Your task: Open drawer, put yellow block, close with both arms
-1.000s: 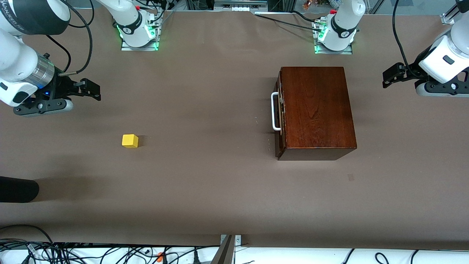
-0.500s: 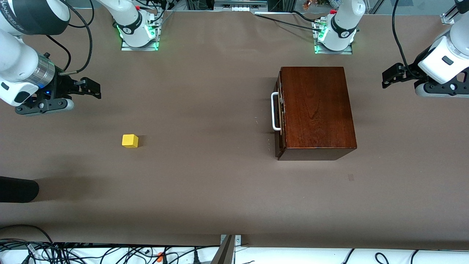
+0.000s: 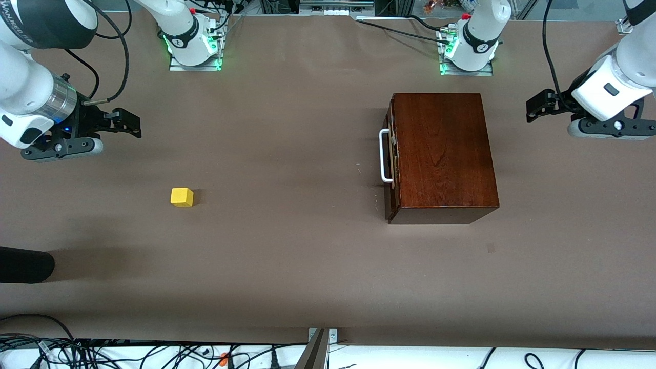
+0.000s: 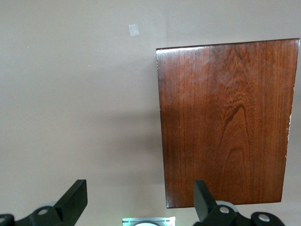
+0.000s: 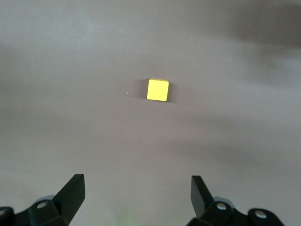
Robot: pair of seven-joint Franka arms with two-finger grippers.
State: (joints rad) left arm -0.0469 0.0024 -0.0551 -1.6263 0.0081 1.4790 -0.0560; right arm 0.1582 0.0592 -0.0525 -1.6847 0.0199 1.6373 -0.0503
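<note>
Hovering released over bare desk [image 3: 307, 266]: right end effector [image 5: 136, 190] above yellow block [image 3: 182, 197], left end effector [image 4: 138, 195] beside shut drawer [image 3: 390, 154].

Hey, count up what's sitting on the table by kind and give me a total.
Yellow block: 1
Wooden box with a shut drawer, white handle: 1
Total: 2
</note>
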